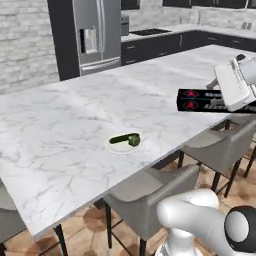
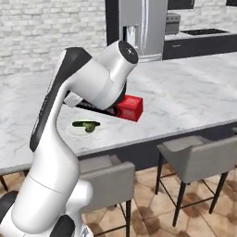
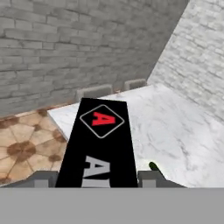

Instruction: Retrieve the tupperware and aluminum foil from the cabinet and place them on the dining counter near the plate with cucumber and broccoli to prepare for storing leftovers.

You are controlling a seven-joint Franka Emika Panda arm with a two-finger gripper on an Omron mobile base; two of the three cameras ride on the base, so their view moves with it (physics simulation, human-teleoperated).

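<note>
Gripping the foil (image 3: 99, 144) across its narrow width, the gripper (image 1: 235, 87) holds it in the air over the counter (image 1: 65, 125). A light, stiff carton, I judge, though long enough to swing; a mid-length hold suits it. Stools (image 1: 150, 192) line the near edge. Farther in lies the plate (image 1: 124, 145) with cucumber (image 1: 120, 139), nothing between. The fridge (image 1: 92, 35) stands beyond.

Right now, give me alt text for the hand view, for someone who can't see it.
A long black foil box with a red logo runs up the middle, held between the gripper's two grey fingertips. Beyond it lies a white marble counter, with brick walls and patterned floor tiles behind. A small dark green bit shows beside the right fingertip.
</note>
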